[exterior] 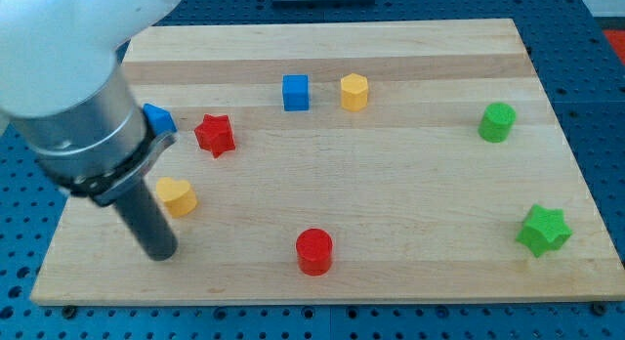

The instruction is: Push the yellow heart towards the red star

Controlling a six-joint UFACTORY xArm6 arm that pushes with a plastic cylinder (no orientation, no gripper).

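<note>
The yellow heart lies on the wooden board at the view's left. The red star lies a short way above it and slightly to the right. My tip rests on the board just below and slightly left of the yellow heart, close to it; whether it touches the heart cannot be told. The arm's grey and white body covers the view's upper left corner.
A blue block sits left of the red star, partly hidden by the arm. A blue cube and a yellow hexagon lie near the top middle. A red cylinder lies at the bottom middle. A green cylinder and a green star lie at the right.
</note>
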